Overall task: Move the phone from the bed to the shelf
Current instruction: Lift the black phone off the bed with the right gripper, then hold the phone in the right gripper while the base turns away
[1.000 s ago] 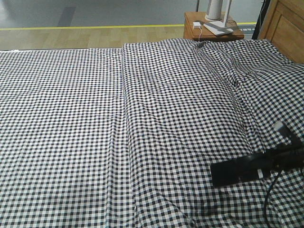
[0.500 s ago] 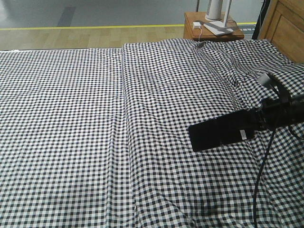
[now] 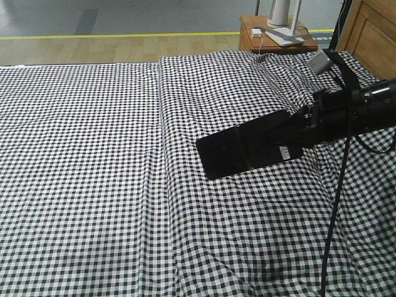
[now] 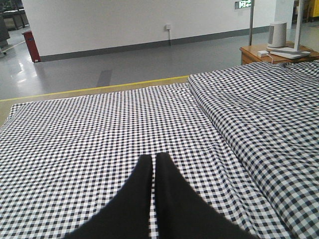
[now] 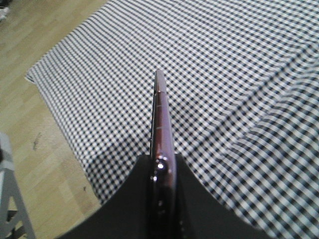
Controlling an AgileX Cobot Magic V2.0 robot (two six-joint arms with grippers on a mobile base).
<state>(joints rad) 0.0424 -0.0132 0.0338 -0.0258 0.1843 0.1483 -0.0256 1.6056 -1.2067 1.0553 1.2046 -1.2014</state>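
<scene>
The phone (image 3: 238, 151), slim and black with a white sticker near the grip, hangs in the air above the bed (image 3: 93, 154), held out to the left, slanting down toward its left end. My right gripper (image 3: 289, 137) is shut on its right end. In the right wrist view the phone (image 5: 160, 114) shows edge-on, its pinkish rim sticking out from between the right gripper's (image 5: 162, 164) two black fingers. My left gripper (image 4: 153, 158) is shut with nothing in it, low over the checked sheet (image 4: 99, 129). The shelf is out of view.
A small brown bedside table (image 3: 275, 34) with a white appliance and a charger stands behind the bed's far right corner. A panelled wooden board (image 3: 371, 34) rises at the far right. Wood floor (image 5: 35, 129) borders the bed's edge (image 5: 60, 119).
My right gripper has carried the phone up and to the left, from low near the bed's front right to higher above the bed's middle right.
</scene>
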